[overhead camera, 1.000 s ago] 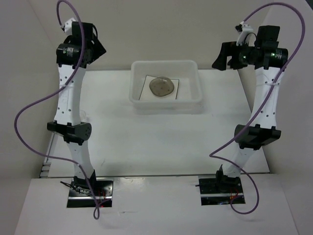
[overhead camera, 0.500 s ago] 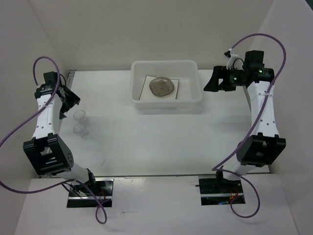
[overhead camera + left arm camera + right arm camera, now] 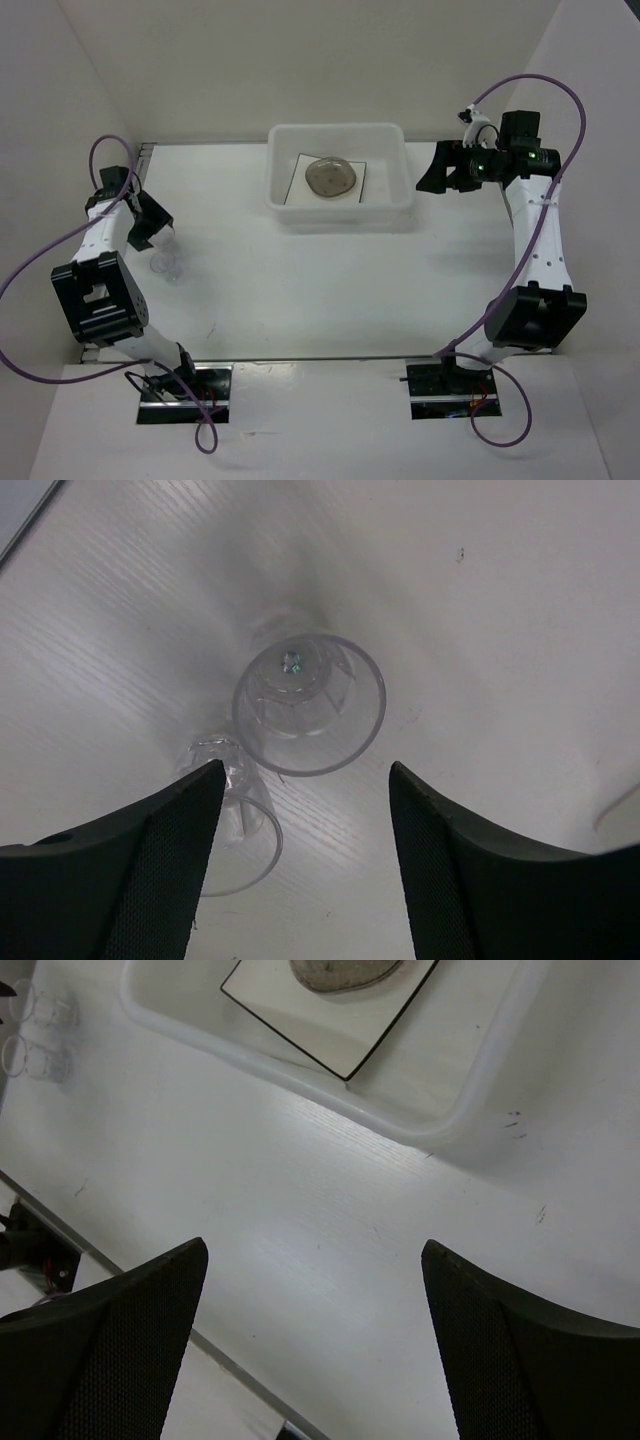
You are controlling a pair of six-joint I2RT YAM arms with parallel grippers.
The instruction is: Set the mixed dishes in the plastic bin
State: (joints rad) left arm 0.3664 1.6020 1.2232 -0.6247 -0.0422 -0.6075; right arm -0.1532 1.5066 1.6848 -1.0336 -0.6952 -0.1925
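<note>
The plastic bin [image 3: 340, 214] stands at the back middle of the table. Inside it a square white plate [image 3: 300, 186] lies flat, with a greyish saucer [image 3: 331, 176] resting on it. At the left side stand two clear glass cups; one [image 3: 163, 264] shows in the top view. My left gripper [image 3: 152, 226] hangs open just above them. In the left wrist view one cup [image 3: 308, 705] sits ahead of the open left gripper [image 3: 305, 768]. The other cup [image 3: 236, 825] is partly behind the left finger. My right gripper [image 3: 436, 168] is open and empty beside the bin's right end.
The right wrist view shows the bin [image 3: 480, 1080], the plate [image 3: 330, 1025], both cups [image 3: 40, 1030] far off at the left, and bare table under the open right gripper [image 3: 315, 1247]. White walls close in the table on the left, back and right.
My left arm has swung down from the back to the table's left side and now hangs over the cups. The right gripper has dropped lower beside the bin.
</note>
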